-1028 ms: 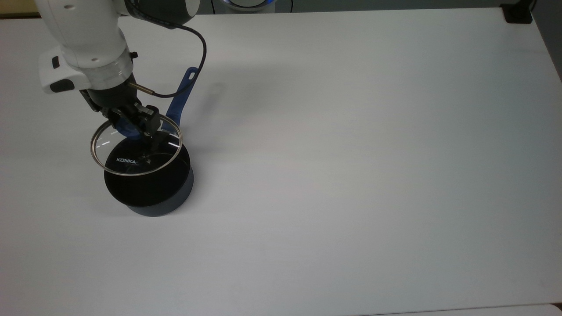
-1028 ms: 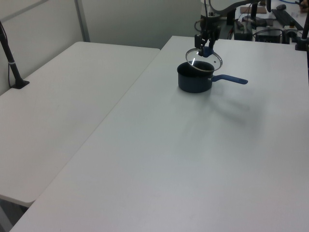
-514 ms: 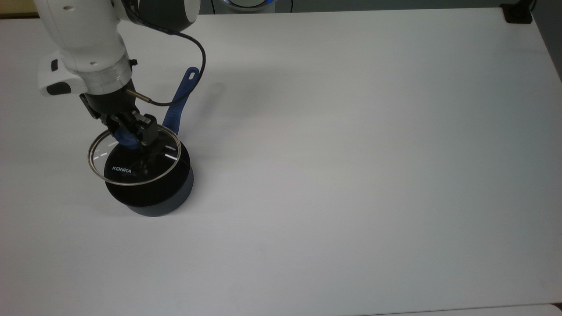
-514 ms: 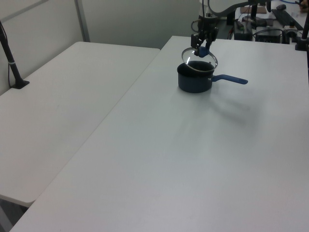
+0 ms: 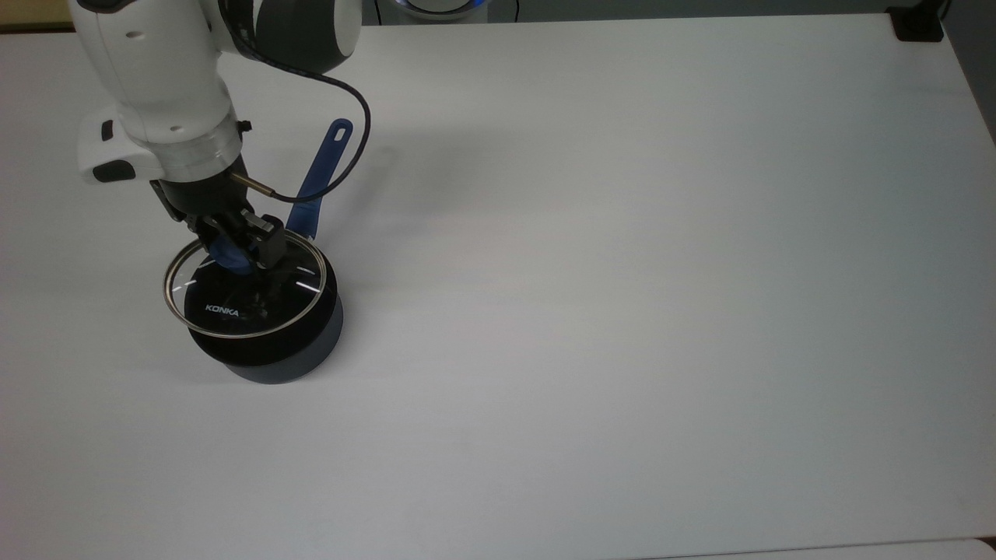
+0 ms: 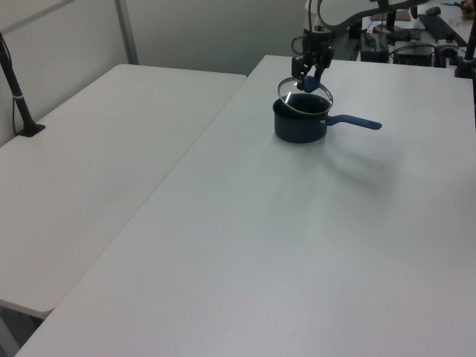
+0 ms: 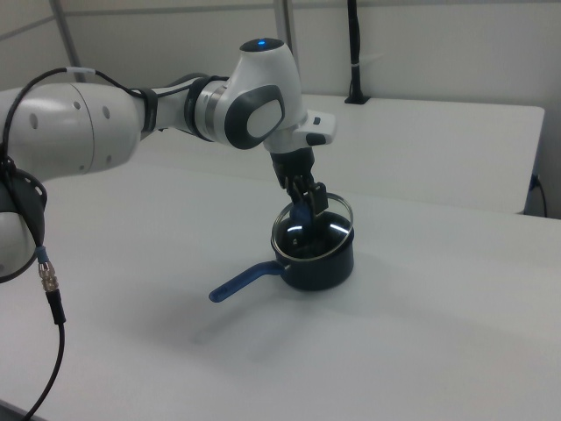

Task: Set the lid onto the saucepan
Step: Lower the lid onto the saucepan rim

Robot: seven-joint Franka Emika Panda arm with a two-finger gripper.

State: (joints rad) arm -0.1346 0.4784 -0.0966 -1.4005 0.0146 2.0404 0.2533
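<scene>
The saucepan (image 5: 268, 354) stands on the white table, at the top view's left, its blue handle (image 5: 317, 177) pointing away toward the top view's upper right. The glass lid (image 5: 233, 309) hangs tilted just above the pan's black inside, overhanging the rim toward the top view's left. My gripper (image 5: 233, 247) is shut on the lid's blue knob (image 5: 228, 255). In the right view the lid (image 7: 320, 230) sits low over the saucepan (image 7: 323, 263) under the gripper (image 7: 307, 204). The left view shows the saucepan (image 6: 300, 126), lid (image 6: 296, 97) and gripper (image 6: 309, 74) at the far end.
A black cable (image 5: 354, 132) loops from the wrist over the handle. The white table (image 5: 622, 272) stretches wide to the top view's right. A second table (image 6: 97, 149) adjoins on the left view's left, with a black post (image 6: 16, 97) clamped at its edge.
The lid has come down closer to the saucepan's rim and has shifted a little back over the pan after drifting toward the top view's left. The saucepan has stayed put.
</scene>
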